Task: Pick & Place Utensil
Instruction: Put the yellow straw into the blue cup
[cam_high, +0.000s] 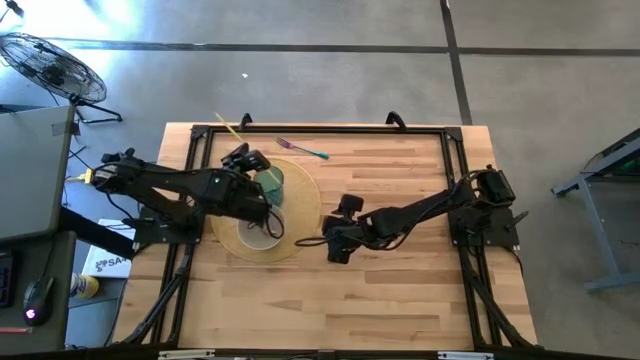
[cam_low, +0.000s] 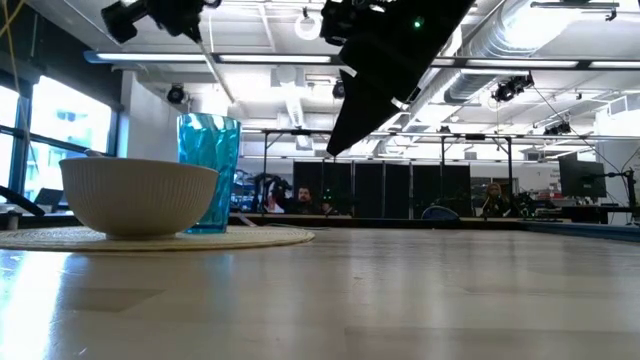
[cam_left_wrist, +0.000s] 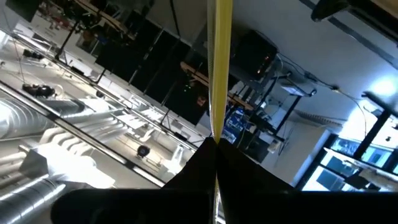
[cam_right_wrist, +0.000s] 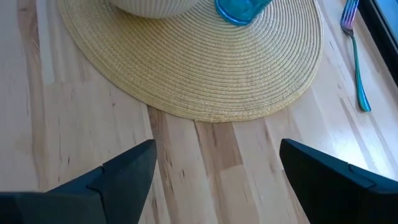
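Note:
My left gripper (cam_high: 246, 158) hovers over the blue cup (cam_high: 272, 182) and is shut on a long yellow utensil (cam_high: 227, 126). The utensil sticks out past the fingers toward the table's far-left corner. A cream bowl (cam_high: 258, 232) and the cup stand on a round woven placemat (cam_high: 305, 200). A teal and purple fork (cam_high: 302, 150) lies flat on the wood beyond the placemat and also shows in the right wrist view as the fork (cam_right_wrist: 356, 56). My right gripper (cam_high: 340, 237) is open above bare wood, just right of the placemat. My left gripper pinches the yellow utensil between its two fingers partway along the shaft. The shaft (cam_left_wrist: 219, 62) runs at an angle to the fingers' line. It is lifted clear of the table, and in the low view the shaft (cam_low: 218, 65) slants above the cup.
A black frame (cam_high: 300, 130) runs along the table's far edge and sides. Bare wood lies near and right of the placemat (cam_right_wrist: 205, 74). A fan (cam_high: 50, 65) stands off the table's far-left corner. People sit in the room beyond the table.

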